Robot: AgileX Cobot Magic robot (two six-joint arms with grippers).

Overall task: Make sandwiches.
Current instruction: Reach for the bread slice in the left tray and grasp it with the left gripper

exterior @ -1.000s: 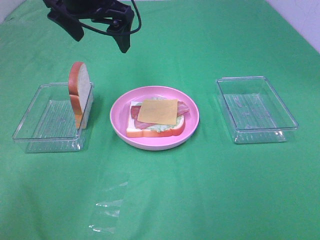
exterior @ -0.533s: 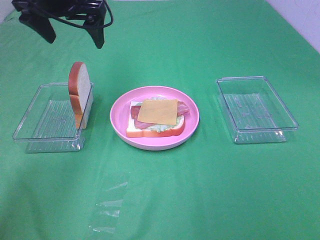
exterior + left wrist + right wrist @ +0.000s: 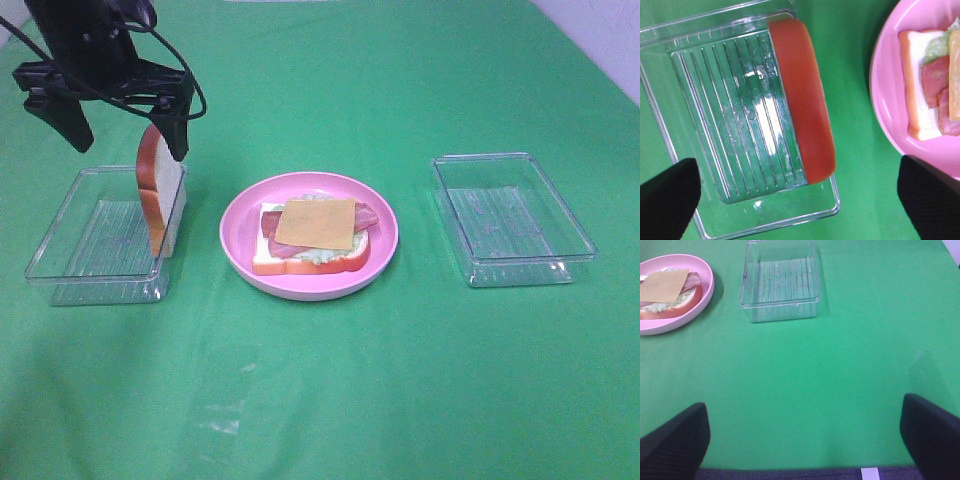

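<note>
Left gripper (image 3: 118,125) spread wide above the upright white bread slice with orange-brown crust (image 3: 159,200).

The slice stands on edge, leaning against the right wall of the clear ribbed plastic tray (image 3: 70,268) on the left, and the black left fingers (image 3: 179,128) hang open either side of its top, holding nothing. At centre, the round pink plate (image 3: 237,212) carries the open stack: a white bread slice (image 3: 268,264) at the bottom, pale green ruffled lettuce (image 3: 320,257), red-brown bacon strips (image 3: 366,214) and a yellow cheese square (image 3: 315,222) on top. A second clear plastic tray (image 3: 513,218) sits well to the right. The right gripper (image 3: 805,442) hovers over the green cloth (image 3: 400,380), fingers apart and empty.
</note>
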